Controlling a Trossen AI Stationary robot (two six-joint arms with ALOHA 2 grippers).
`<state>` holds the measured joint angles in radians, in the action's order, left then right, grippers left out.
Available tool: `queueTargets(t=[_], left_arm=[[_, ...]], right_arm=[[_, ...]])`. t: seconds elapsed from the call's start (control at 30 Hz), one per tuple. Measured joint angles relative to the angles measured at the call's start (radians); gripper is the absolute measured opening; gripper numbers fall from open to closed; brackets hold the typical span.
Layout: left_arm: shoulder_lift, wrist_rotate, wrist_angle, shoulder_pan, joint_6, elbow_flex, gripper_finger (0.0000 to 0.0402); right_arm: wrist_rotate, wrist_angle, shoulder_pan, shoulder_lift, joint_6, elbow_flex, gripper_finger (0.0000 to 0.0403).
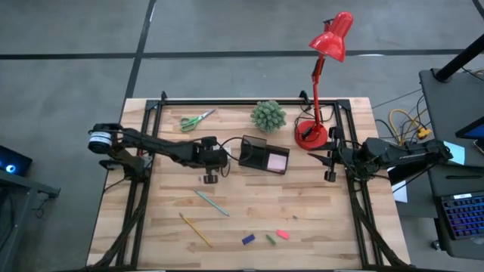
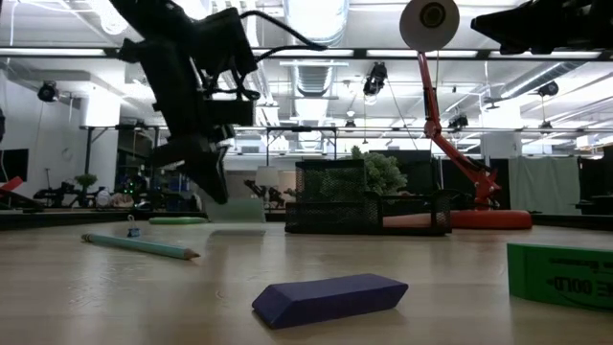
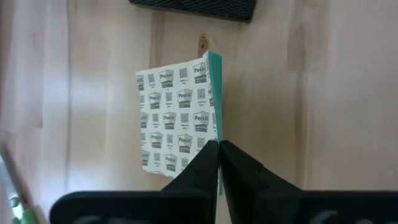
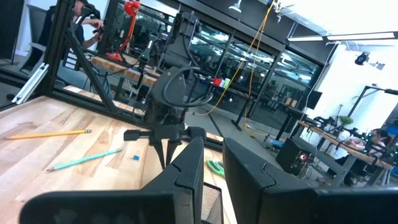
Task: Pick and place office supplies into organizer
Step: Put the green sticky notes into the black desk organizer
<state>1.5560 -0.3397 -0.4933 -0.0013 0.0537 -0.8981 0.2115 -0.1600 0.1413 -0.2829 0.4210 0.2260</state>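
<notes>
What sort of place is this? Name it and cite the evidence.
Probably a robotics lab or workshop: a light wooden worktable on a grey concrete floor, a laptop with a lit keyboard beside it, and more workbenches with hanging cables in front of glass partitions.

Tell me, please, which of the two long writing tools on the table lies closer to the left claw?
The teal pencil, lying just below the left claw; the yellow pencil lies farther down, toward the table's front edge.
</notes>
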Motion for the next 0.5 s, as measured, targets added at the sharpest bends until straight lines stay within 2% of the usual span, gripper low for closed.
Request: queueTargets(t=[0.27, 0.5], left_arm=[[-0.034, 0.094, -0.097, -0.002, 0.011, -0.065, 0.0000], [-0.073, 0.157, -0.113, -0.028, 0.051, -0.078, 0.0000]], right_arm=[[0.001, 0.001, 0.000, 0.000, -0.001, 0.000, 0.0052], [0.001, 0.003, 0.000, -0.001, -0.001, 0.000, 0.0052]])
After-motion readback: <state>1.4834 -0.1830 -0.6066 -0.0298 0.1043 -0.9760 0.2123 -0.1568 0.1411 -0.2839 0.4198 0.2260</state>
